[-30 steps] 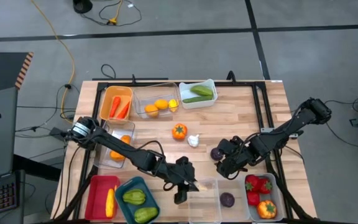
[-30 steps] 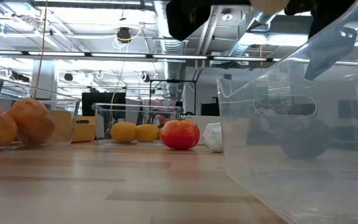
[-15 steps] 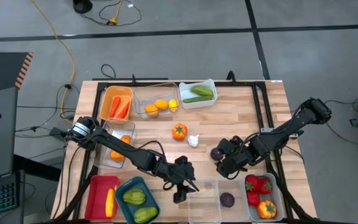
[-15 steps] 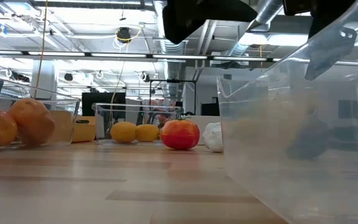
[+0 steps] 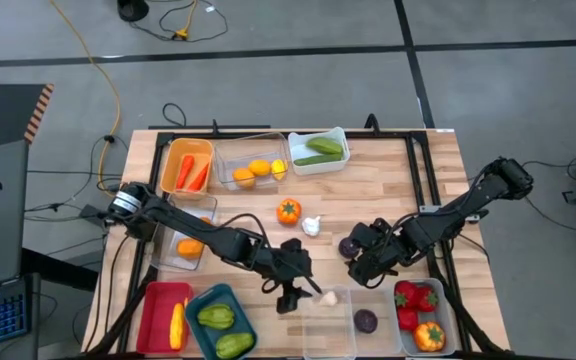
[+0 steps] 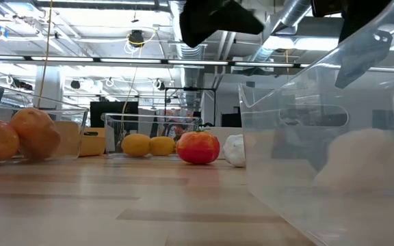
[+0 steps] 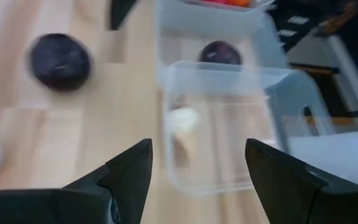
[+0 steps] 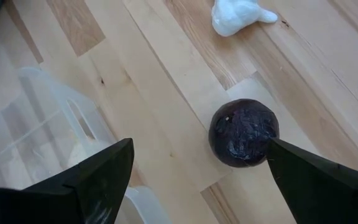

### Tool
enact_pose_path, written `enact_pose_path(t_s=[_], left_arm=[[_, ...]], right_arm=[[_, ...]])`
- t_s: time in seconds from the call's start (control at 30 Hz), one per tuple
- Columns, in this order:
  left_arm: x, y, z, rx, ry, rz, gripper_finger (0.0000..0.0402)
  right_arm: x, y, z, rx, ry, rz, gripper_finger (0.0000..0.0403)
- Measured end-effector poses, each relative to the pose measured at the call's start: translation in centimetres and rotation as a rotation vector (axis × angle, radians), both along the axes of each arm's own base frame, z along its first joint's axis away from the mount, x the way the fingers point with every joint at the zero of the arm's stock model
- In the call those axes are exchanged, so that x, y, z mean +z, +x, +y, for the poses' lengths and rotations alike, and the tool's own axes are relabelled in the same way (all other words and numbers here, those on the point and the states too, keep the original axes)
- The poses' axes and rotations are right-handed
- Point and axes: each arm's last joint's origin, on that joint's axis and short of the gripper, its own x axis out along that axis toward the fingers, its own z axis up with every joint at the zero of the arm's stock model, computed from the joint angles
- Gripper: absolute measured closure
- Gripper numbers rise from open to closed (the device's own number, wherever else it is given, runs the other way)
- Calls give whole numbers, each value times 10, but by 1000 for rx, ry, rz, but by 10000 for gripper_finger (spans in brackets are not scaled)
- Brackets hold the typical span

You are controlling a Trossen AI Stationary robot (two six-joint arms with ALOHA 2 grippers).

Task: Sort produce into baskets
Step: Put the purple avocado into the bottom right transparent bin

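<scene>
Light wooden plank tabletop [image 5: 368,190] sits on a grey concrete floor [image 5: 288,90] crossed by dark tape lines, a yellow cable [image 5: 98,70] snaking across it, while exposed silver ducts [image 6: 183,34] and strip lights [image 6: 19,61] hang overhead.

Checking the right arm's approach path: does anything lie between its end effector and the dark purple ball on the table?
Nothing: in the right wrist view the dark purple ball sits on bare wood before the open right end effector.
</scene>
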Motion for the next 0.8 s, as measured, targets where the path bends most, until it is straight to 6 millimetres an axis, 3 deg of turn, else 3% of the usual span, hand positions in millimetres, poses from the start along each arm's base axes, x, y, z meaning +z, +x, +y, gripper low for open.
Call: enact_pose_path(t_s=[0.23,0.53,0.63,0.8], left_arm=[[20,-18,13,67,187,11,159],[47,-55,25,166,412,76,159],[42,-68,25,228,467,74,159],[18,-87,25,260,436,106,159]], right_arm=[[0,0,0,0,1,-1,13],[0,0,0,-1,0,-1,13],[0,1,-1,-5,-2,-2,13],[0,3,-6,-26,-3,-1,13]])
